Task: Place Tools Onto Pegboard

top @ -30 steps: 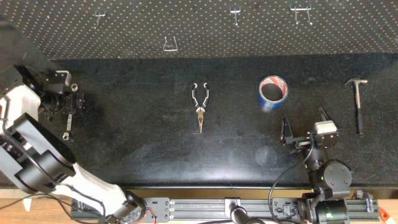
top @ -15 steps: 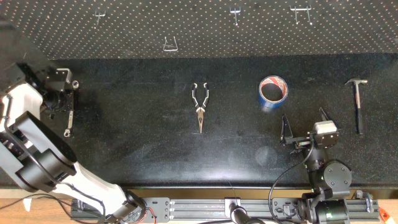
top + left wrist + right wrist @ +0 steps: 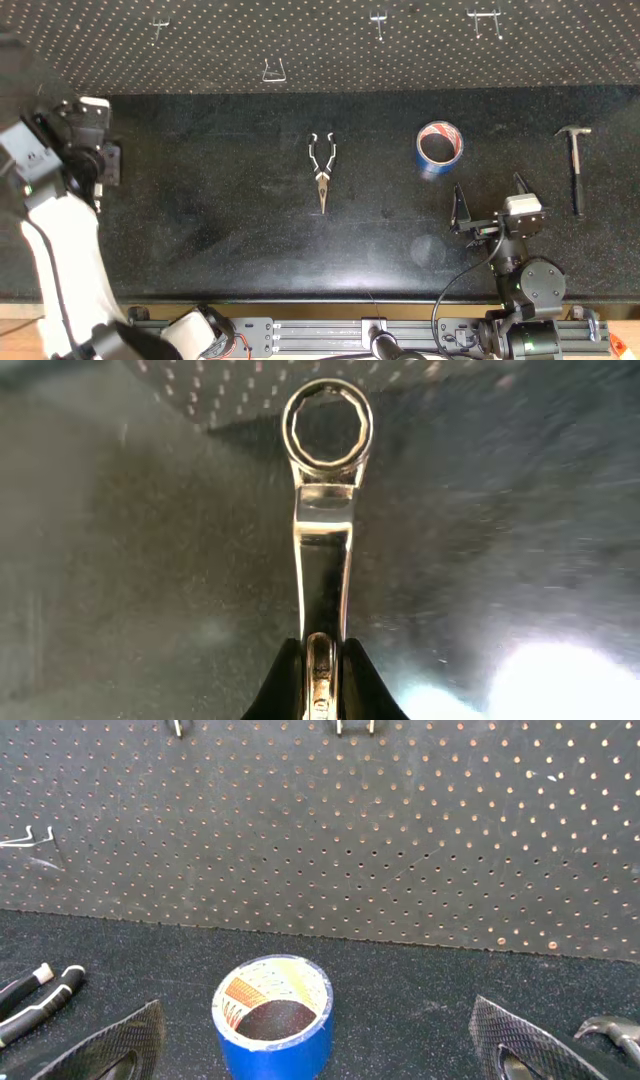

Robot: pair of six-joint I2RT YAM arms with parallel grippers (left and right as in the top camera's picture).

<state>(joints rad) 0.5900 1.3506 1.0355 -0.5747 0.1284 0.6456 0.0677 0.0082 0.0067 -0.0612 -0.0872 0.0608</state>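
- Left jaws: shut tight on the shank of a wrench [image 3: 322, 560]. Its ring end points straight out ahead of them, towards the foot of the pegboard [image 3: 330, 50].
- The wrench is clear of the desk [image 3: 230, 210].
- Top view: the left jaws sit at the desk's 9 o'clock edge, close under the pegboard.
- Right jaws: spread wide, nothing between them. They sit well above the desk, at its 3 o'clock, facing the pegboard.
- Tape [image 3: 438, 147]: a blue roll lying flat on the desk, at 12 o'clock from the right jaws, near but apart.
- Hammer [image 3: 574, 165]: lies flat at 2 o'clock from the right jaws, head towards the pegboard.
- Pliers [image 3: 321, 168]: lie flat at mid-desk, at 10 o'clock from the right jaws. The handles point at the pegboard and the nose points away.
- Hooks on the pegboard: one low [image 3: 273, 72] at 11 o'clock from the pliers, and others higher [image 3: 377, 20], [image 3: 485, 20], [image 3: 160, 22]. All are bare.
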